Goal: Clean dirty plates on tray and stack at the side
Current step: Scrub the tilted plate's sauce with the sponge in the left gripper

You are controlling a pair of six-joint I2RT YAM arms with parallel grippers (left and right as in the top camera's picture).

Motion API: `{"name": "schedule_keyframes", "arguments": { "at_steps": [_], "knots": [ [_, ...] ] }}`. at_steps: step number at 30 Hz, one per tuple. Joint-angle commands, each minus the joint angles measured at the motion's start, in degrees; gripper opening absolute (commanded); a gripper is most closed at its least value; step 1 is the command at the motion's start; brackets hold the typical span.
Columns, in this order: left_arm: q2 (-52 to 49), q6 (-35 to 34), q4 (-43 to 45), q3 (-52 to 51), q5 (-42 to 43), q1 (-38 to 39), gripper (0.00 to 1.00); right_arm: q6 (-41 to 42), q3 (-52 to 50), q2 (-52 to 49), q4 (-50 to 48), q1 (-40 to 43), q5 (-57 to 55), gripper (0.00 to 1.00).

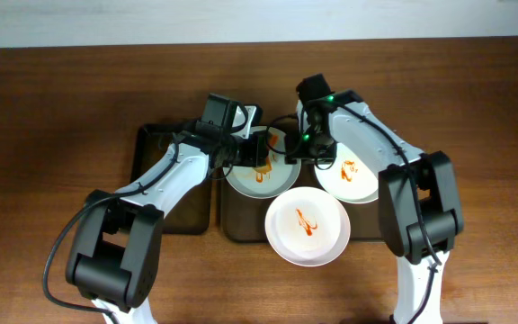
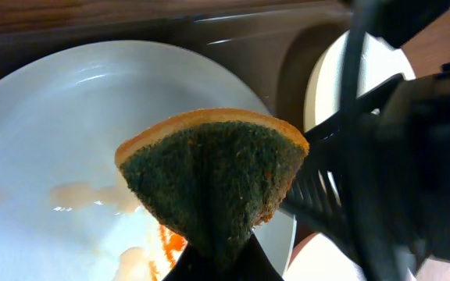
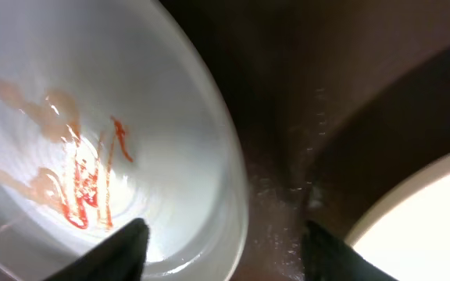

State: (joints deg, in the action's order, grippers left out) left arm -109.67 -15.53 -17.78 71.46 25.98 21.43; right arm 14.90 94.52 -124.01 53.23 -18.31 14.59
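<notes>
One table carries two trays, the tray at its centre and a black tray to the left. Three orange-smeared plates lie on the tray: back-left plate, back-right plate and front plate at its front edge. One sponge sits clamped in the left gripper over the back-left plate, while the right gripper has its jaws apart, astride that plate's right rim.
</notes>
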Motion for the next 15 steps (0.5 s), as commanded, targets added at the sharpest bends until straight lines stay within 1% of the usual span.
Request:
{"name": "schedule_keyframes", "arguments": {
  "at_steps": [1,2,3,4,6,8,9,10,12,13,14,15],
  "knots": [
    [-0.26,-0.26,0.04,0.09,-2.05,-0.04,0.00,-0.76,2.45,0.09,1.05,5.81,9.51,0.71],
    [-0.37,-0.26,-0.04,-0.09,-2.08,-0.02,0.00,-2.29,2.45,0.09,1.38,6.34,10.38,0.61],
    [-0.92,-0.28,-0.02,-0.13,-2.78,0.26,0.00,-2.69,2.45,0.09,1.68,6.38,10.29,0.31],
    [-2.49,-0.31,0.66,-0.13,-3.30,0.96,0.00,-2.67,2.40,0.09,2.29,6.38,10.29,0.22],
    [-5.51,-0.31,2.40,-0.13,-3.26,2.67,0.00,-2.64,2.38,0.07,2.45,6.36,10.32,0.23],
    [-6.23,-0.31,4.61,-0.13,-3.28,3.65,0.00,-2.67,2.01,-0.02,2.43,5.99,10.29,0.22],
    [-6.38,-0.31,5.53,-0.13,-3.28,4.00,0.00,-2.67,1.57,-0.09,2.14,5.77,10.27,0.29],
    [-6.71,-0.31,6.58,-0.13,-3.32,4.50,0.00,-2.64,0.22,-0.09,0.13,5.18,10.01,0.37],
    [-7.34,-0.31,6.64,-0.13,-3.34,4.94,0.00,-2.45,-2.36,-0.09,-3.54,4.28,10.05,0.38],
    [-7.58,-0.31,6.62,-0.13,-3.34,4.94,0.00,-2.45,-4.09,-0.11,-5.62,3.65,10.05,0.35],
    [-7.67,-0.31,6.58,-0.13,-3.34,4.96,0.00,-2.43,-5.27,-0.11,-7.02,3.32,10.05,0.24],
    [-7.67,-0.28,6.60,-0.13,-3.34,4.94,0.00,-2.43,-6.43,-0.13,-8.28,3.02,9.99,0.09]
  ]
}}
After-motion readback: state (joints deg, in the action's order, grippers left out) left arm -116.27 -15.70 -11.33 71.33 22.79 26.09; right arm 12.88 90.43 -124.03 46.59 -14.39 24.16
